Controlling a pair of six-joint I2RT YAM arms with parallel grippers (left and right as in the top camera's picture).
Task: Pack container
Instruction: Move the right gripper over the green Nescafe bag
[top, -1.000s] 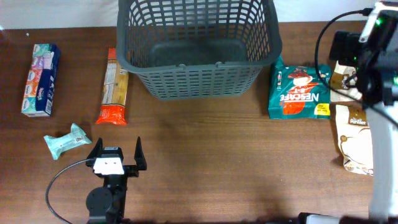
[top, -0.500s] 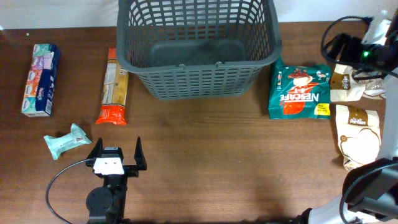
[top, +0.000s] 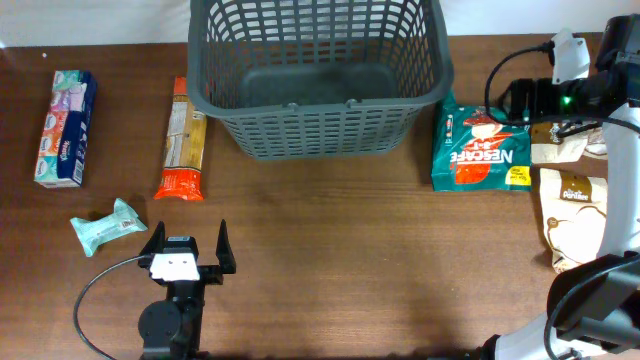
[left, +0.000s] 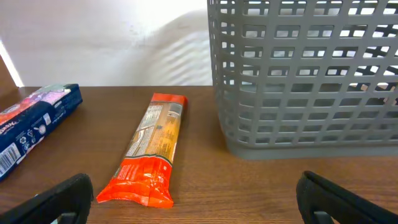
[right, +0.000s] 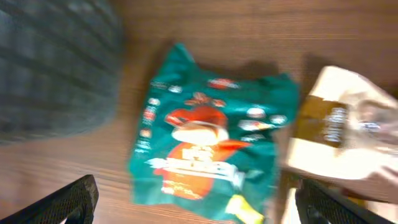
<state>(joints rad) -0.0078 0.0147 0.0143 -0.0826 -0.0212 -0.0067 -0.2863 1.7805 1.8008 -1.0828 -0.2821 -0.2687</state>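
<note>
The container (top: 318, 75), a large dark grey slotted basket, stands at the back middle of the table with nothing showing inside it. It fills the right of the left wrist view (left: 305, 81) and is a blur at the left of the right wrist view (right: 56, 62). My left gripper (top: 188, 243) rests open near the front left, pointing at the basket, and its jaws (left: 199, 208) hold nothing. My right gripper (top: 517, 100) hovers open over a green Nescafe packet (top: 480, 148), which lies between the spread jaws (right: 199, 208) in the right wrist view.
An orange pasta packet (top: 183, 140) and a blue tissue box (top: 65, 127) lie left of the basket. A mint wipes pack (top: 108, 225) lies at the front left. Two beige packets (top: 570, 220) (top: 555, 135) lie right of the green one.
The right arm has swung in from the right edge and leftward, and now hangs above the green packet. The left arm has not moved.
</note>
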